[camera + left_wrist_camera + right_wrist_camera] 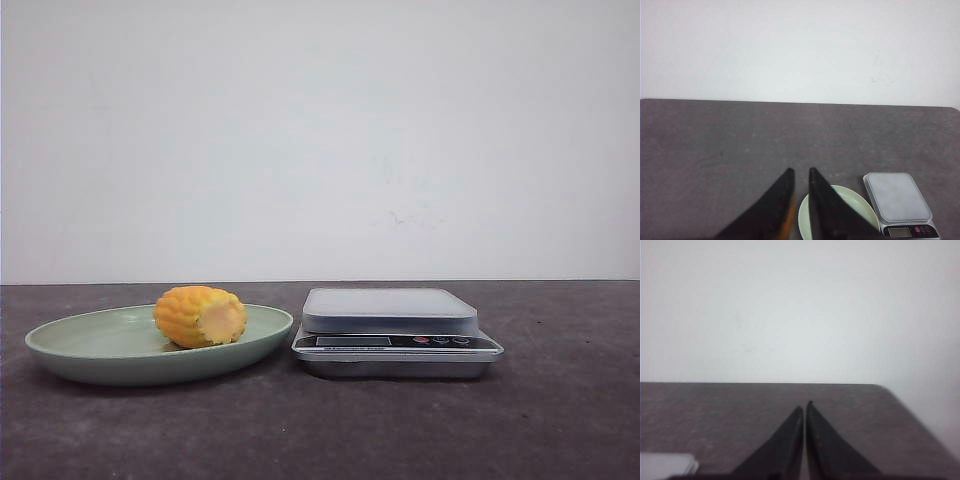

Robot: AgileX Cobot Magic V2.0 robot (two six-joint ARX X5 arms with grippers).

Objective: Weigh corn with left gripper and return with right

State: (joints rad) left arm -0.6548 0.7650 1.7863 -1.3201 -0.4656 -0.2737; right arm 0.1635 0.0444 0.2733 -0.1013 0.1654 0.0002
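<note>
1. On the dark table in the front view, a pale green plate (70, 345) sits to the left; the corn (200, 316) lies on its side in the plate, pale cut end facing the camera; a silver kitchen scale (396, 335) stands just beside the plate to the right, its platform bare; neither arm appears in this view.

2. From the left wrist view, the left gripper (800, 172) hangs above the table, its two black fingers close together with only a narrow gap at the tips, holding nothing; part of the plate rim and the scale show beyond the fingers; a sliver of orange between the fingers may be the corn, though too little shows to be sure.

3. From the right wrist view, the right gripper (805, 407) has its fingers nearly touching, empty, pointing across bare table toward the wall; a pale corner of the scale shows at the frame's edge; no corn is visible.

4. Judged from all this, the weighing is done and the corn is back in the plate; no grasp is left to do, and the arms need only stay clear.
</note>
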